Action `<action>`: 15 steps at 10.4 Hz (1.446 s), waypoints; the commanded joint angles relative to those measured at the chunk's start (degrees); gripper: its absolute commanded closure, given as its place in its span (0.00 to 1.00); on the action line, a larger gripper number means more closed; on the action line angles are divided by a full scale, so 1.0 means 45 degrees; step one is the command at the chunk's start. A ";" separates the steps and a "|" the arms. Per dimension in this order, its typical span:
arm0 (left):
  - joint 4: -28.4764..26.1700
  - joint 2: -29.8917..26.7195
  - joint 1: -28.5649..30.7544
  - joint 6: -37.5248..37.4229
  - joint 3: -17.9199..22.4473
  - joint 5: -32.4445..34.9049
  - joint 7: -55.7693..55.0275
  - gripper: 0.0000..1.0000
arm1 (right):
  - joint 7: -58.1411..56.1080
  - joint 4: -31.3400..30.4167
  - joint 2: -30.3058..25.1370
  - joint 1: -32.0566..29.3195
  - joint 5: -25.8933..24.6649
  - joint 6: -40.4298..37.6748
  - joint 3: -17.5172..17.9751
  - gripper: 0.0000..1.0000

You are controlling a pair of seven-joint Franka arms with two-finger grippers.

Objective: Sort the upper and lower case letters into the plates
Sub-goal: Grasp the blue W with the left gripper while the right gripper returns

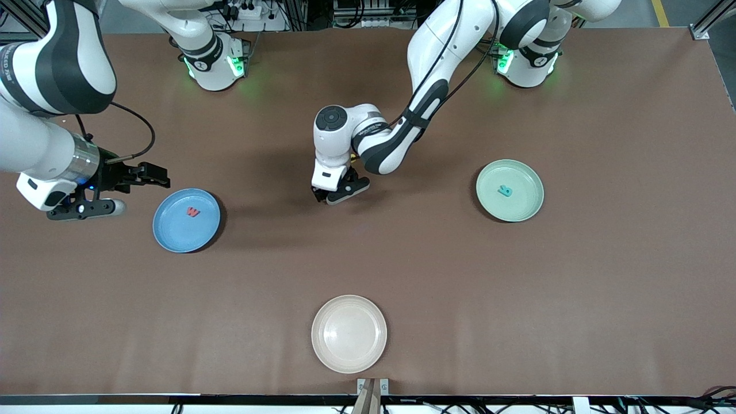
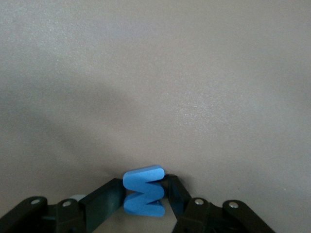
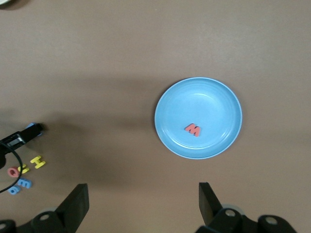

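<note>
1. The left gripper (image 1: 340, 194) is down at the table (image 1: 402, 259) near its middle, fingers clamped on a blue letter (image 2: 144, 190), seen in the left wrist view.
2. The right gripper (image 1: 123, 190) hangs near the right arm's end of the table, just beside the blue plate (image 1: 172, 236), its fingers (image 3: 77, 204) spread wide and holding nothing.
3. A red letter (image 1: 193, 212) lies in the blue plate.
4. A teal letter (image 1: 505, 191) lies in the mint green plate (image 1: 526, 204), toward the left arm's end.
5. A cream plate (image 1: 349, 333) sits near the table edge closest to the front camera.
6. The right wrist view shows yellow (image 3: 37, 161), red (image 3: 13, 171) and blue (image 3: 22, 185) letters bunched together on the table.
</note>
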 commanded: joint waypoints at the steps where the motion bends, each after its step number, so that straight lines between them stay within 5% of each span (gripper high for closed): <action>1: 0.0198 0.0309 -0.0104 -0.0307 0.0120 -0.0170 0.0213 0.70 | 0.0578 -0.0226 -0.0287 0.0099 0.0385 -0.0069 0.0051 0.00; 3: 0.0178 0.0289 -0.0065 -0.0539 0.0120 -0.0170 0.0329 0.87 | 0.1863 -0.0226 -0.0267 0.0217 0.0424 -0.0030 0.0478 0.00; 6: 0.0198 -0.0061 0.0188 -0.1593 0.0081 -0.0190 0.1305 0.89 | 0.3446 -0.0226 -0.0189 0.0313 0.1223 0.0107 0.0851 0.00; 15: -0.0055 -0.2090 0.1905 -0.4636 -0.0114 -0.1751 0.5204 0.90 | 0.8425 -0.1414 -0.0052 0.1133 0.1108 0.1392 0.2742 0.00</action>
